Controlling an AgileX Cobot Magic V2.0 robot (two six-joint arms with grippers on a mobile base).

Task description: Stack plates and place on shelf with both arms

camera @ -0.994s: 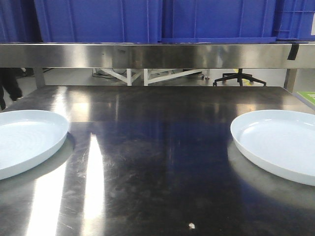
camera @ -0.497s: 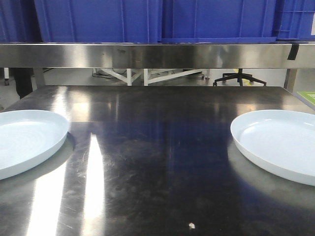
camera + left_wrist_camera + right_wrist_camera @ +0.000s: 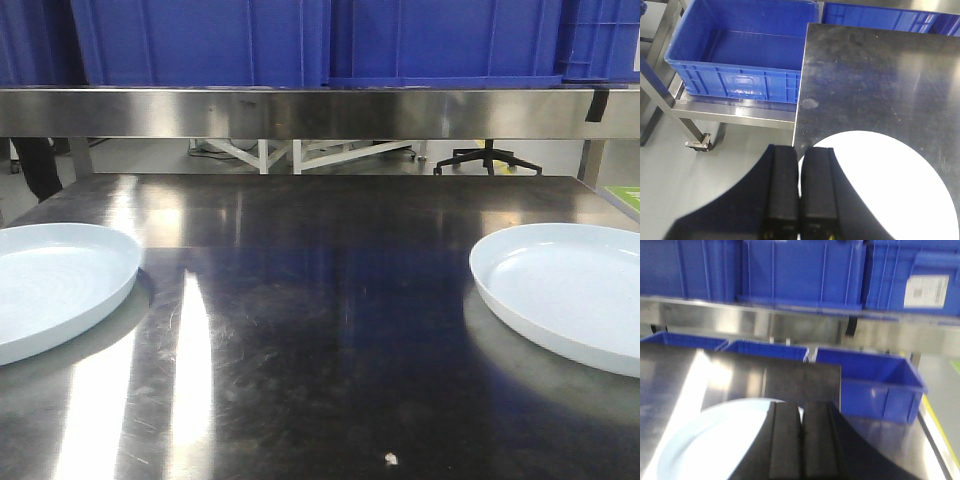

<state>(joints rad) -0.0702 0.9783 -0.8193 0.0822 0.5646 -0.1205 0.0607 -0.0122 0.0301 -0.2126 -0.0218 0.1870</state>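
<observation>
**A:** Where do things stand?

**B:** The left plate (image 3: 55,285) lies at the tabletop's (image 3: 320,330) left edge and the right plate (image 3: 565,290) at its right edge, unstacked. The left gripper (image 3: 800,155) and right gripper (image 3: 800,412) hang above, jaws pressed together, holding nothing.

**A:** Risks?

**B:** A clumsy nudge could slide a glossy plate off the tabletop. Since a moment ago, only the dark legs (image 3: 38,165) beyond its far-left corner have shifted.

In the front view the left plate (image 3: 55,285) runs off the left edge, the right plate (image 3: 565,290) off the right. The left gripper (image 3: 800,152) and right gripper (image 3: 801,410) each hide part of a plate in their wrist views. The right wrist view is blurred, its crate label (image 3: 925,291) unreadable.
</observation>
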